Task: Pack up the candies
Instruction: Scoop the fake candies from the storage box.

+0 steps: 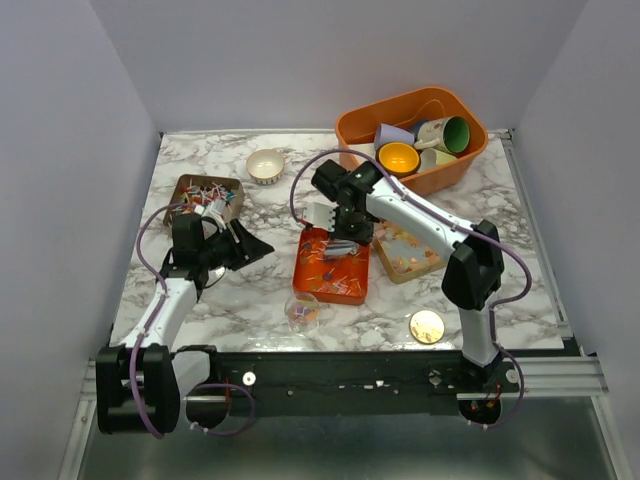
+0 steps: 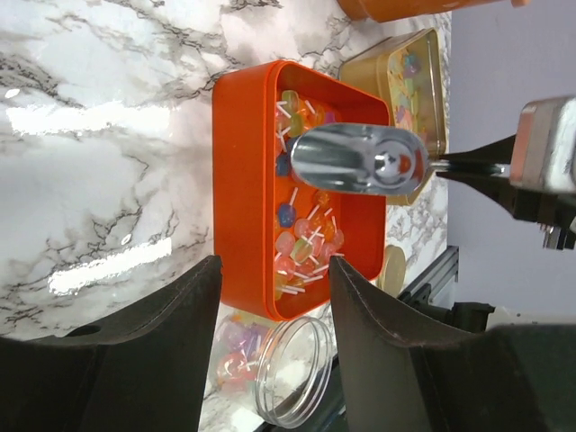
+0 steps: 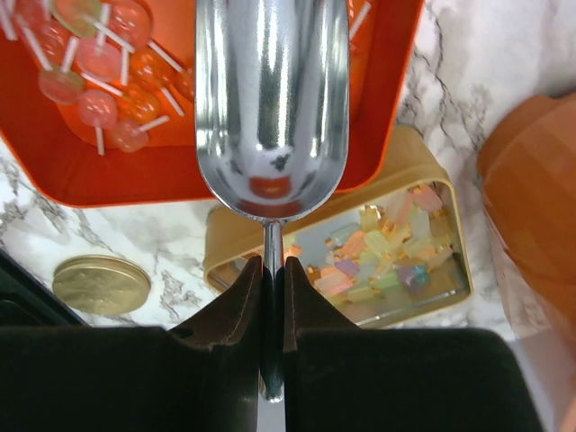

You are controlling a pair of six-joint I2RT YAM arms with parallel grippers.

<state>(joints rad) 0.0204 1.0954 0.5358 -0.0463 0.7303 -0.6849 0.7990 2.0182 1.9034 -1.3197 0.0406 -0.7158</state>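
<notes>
R hand clamped on scoop handle; bowl looks empty. L hand part open, holds nothing. candies in orange tray. Tip: dip lip low, push under pile, lift level twd jar.

Candy containers spread over the table.
At centre lies a tray of lollipops, with a scoop over it. Just beside it on the right is the right tin, holding gummies. A jar stands upright just before the tray, with a disc further right. The left tin, holding wrapped candies, sits left and further back. A bowl stands behind it to the right, and a bin of cups sits back right.
</notes>
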